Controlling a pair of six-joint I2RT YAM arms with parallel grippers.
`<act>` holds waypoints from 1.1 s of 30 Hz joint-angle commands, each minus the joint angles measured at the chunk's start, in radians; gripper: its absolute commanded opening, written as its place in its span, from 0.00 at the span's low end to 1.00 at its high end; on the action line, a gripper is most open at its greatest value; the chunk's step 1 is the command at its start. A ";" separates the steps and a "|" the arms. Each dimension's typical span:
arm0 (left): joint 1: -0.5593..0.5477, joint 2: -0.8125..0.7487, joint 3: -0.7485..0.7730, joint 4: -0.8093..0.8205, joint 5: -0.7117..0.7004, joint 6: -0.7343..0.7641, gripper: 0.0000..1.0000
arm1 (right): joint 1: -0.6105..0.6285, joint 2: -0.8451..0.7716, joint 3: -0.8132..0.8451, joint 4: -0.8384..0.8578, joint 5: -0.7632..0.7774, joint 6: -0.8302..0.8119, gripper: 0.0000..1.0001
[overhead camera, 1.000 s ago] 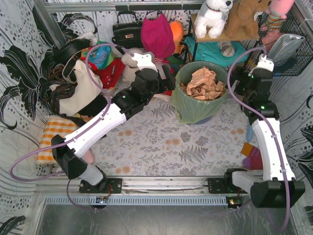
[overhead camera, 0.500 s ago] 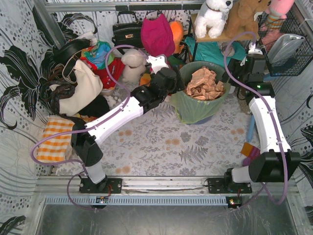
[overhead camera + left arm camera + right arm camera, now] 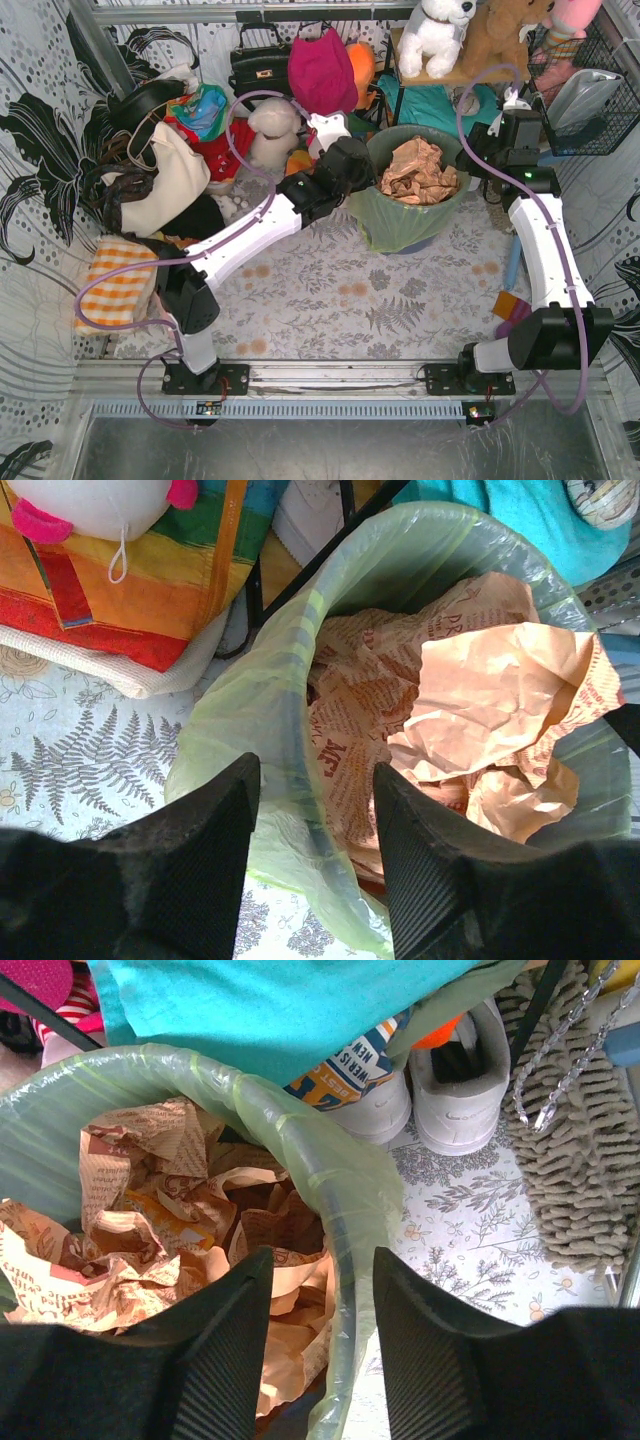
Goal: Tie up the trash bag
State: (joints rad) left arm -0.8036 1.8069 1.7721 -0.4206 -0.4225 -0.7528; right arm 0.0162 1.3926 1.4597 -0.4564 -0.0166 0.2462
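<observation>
Reaching in from both sides, the arms now stand at the trash bag [image 3: 400,225], which sits at the back of the tabletop, just right of centre, crumpled paper [image 3: 415,170] filling it. Compared with a second ago, both are closer and their jaws narrower. The left gripper [image 3: 316,780] straddles the bag's left rim, the right gripper [image 3: 322,1265] its right rim — each about half open, gripping nothing yet. My guess is the pinch that gathers the rim for tying is imminent.

A black handbag [image 3: 259,62] stood at the back. Just right of it sat a magenta cloth [image 3: 322,72], and farther right a white plush dog [image 3: 437,32]. Well left of it and nearer lay an orange checked cloth [image 3: 118,292].
</observation>
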 commanded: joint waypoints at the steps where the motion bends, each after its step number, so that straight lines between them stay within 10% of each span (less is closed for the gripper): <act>1: -0.005 0.020 0.042 0.010 -0.002 -0.010 0.56 | -0.003 0.007 0.000 -0.001 -0.030 -0.012 0.41; 17: -0.005 0.031 0.039 0.002 0.015 0.004 0.39 | -0.004 0.051 -0.013 0.002 -0.071 -0.008 0.18; 28: -0.005 0.010 0.039 0.011 0.068 0.033 0.00 | -0.004 -0.002 -0.009 -0.040 -0.090 -0.007 0.00; 33: -0.005 -0.021 0.052 -0.021 0.101 0.061 0.00 | -0.002 -0.053 0.010 -0.083 -0.158 0.030 0.00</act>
State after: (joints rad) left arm -0.7959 1.8278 1.7802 -0.4580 -0.3962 -0.7517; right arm 0.0105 1.4048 1.4525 -0.5114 -0.0811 0.2424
